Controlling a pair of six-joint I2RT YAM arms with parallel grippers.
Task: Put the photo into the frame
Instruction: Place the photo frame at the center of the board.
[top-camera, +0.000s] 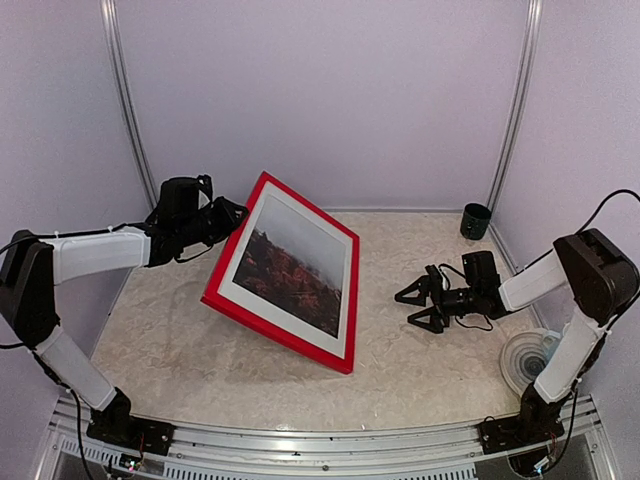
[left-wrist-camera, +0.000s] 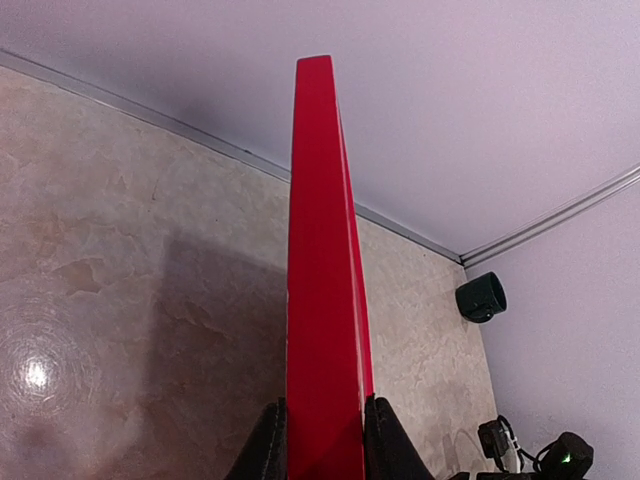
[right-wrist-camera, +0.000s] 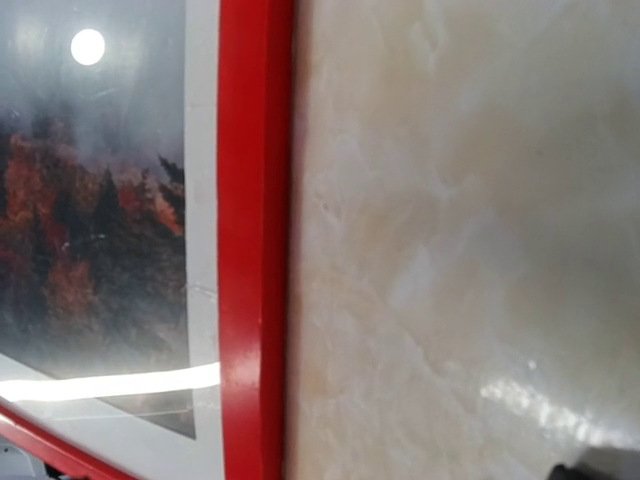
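The red frame (top-camera: 275, 335) stands tilted on the table, its picture side facing up and to the right. The photo (top-camera: 292, 262) of red-orange trees with a white border sits inside it. My left gripper (top-camera: 232, 215) is shut on the frame's raised far-left edge. In the left wrist view the frame's red edge (left-wrist-camera: 322, 250) runs up between the two dark fingers (left-wrist-camera: 268, 445). My right gripper (top-camera: 405, 308) lies open low over the table, to the right of the frame and apart from it. The right wrist view shows the frame (right-wrist-camera: 252, 250) and the photo (right-wrist-camera: 90, 220), but only the tips of its own fingers.
A dark green cup (top-camera: 476, 221) stands at the back right corner and also shows in the left wrist view as the cup (left-wrist-camera: 481, 297). A white round object (top-camera: 525, 360) lies near the right arm's base. Pale walls close the table (top-camera: 420, 380) at the back and sides.
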